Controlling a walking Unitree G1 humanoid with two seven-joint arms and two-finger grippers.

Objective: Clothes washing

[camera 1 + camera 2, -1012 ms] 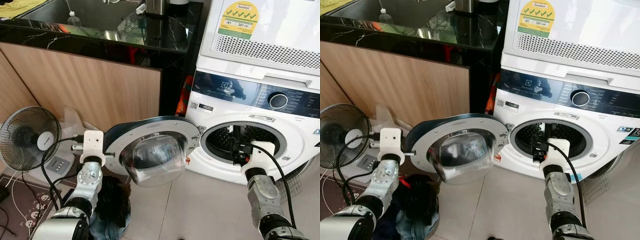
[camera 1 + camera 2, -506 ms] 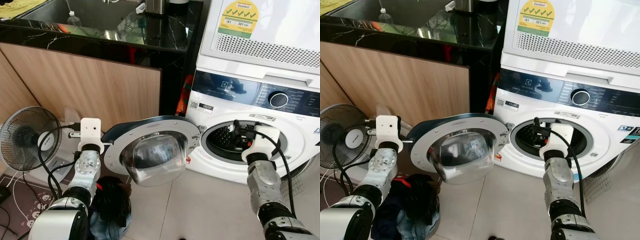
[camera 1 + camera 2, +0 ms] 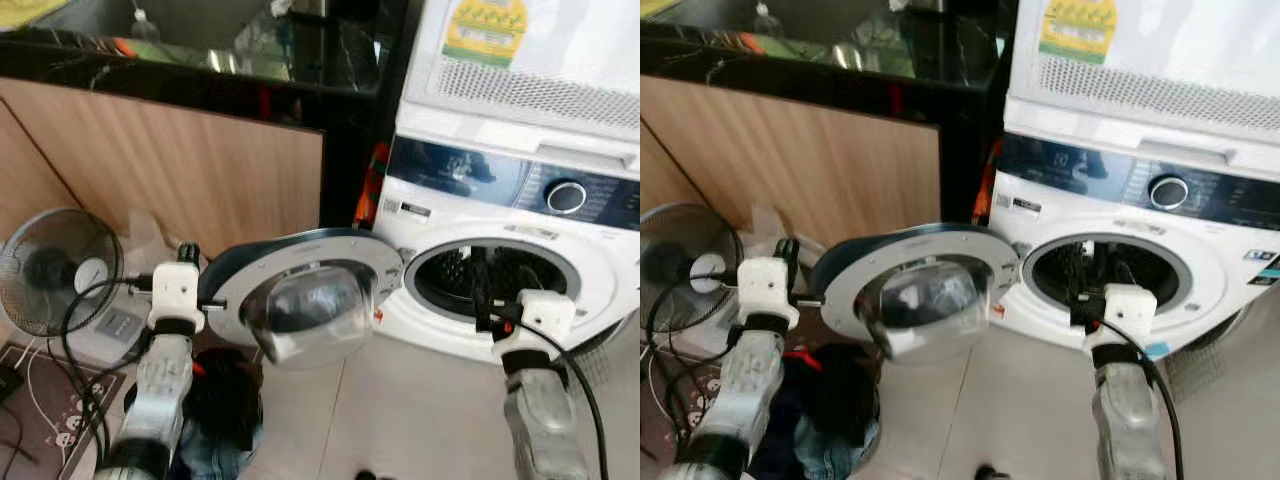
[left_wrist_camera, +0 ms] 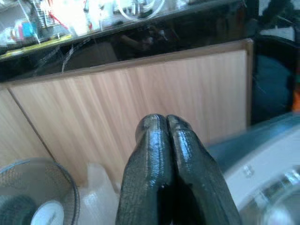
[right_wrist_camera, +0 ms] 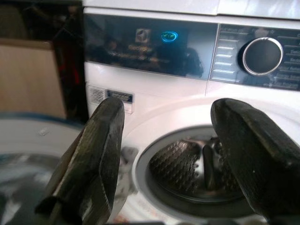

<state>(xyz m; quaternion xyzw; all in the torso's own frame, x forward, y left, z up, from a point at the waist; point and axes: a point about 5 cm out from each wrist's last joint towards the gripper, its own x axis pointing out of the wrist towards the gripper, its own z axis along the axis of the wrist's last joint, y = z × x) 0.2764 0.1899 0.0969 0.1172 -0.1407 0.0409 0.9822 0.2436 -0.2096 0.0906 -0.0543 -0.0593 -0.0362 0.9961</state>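
The white front-load washing machine [image 3: 520, 200] stands at the right, its round glass door [image 3: 312, 300] swung wide open to the left. The drum opening [image 3: 500, 280] is dark, and the drum looks empty inside. A heap of dark clothes and blue denim [image 3: 222, 410] lies on the floor below the door. My right gripper [image 5: 173, 154] is open and empty, held in front of the drum opening with its fingers [image 3: 478, 290] at the rim. My left gripper [image 4: 166, 140] is shut on nothing, raised by the door's outer edge and facing the wooden cabinet [image 3: 200, 170].
A standing fan [image 3: 55, 270] with trailing cables [image 3: 75, 400] is on the floor at the left. A black countertop [image 3: 200, 70] runs above the cabinet. A dryer [image 3: 540, 60] sits on the washer. Light floor tiles [image 3: 400, 400] spread in front of the machine.
My right gripper has risen and drawn back slightly from the drum opening. My left gripper sits a little higher. The picture has blurred and shifted slightly.
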